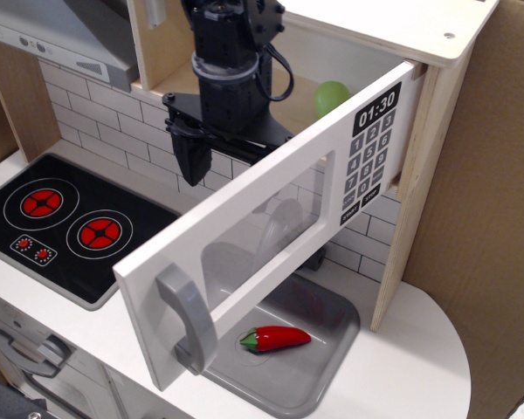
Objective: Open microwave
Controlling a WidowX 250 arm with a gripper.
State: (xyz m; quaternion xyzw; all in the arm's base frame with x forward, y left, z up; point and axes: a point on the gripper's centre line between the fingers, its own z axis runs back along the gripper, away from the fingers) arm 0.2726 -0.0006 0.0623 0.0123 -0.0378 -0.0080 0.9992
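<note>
From my single view I see the microwave set high at the back of the table, toward its right edge, with the door swung well out over the sink. The grey handle is at the door's free end, nearest the front edge. The clock display reads 01:30 above the keypad.

The gripper hangs just behind the door's upper edge, in front of the open cavity. One dark finger points down on the left; the other is hidden by the door, so I cannot tell how far the jaws are apart, nor whether they touch the door. I see nothing held in them.

A green ball sits inside the cavity. A red pepper lies in the sink. The stove is toward the left edge.
</note>
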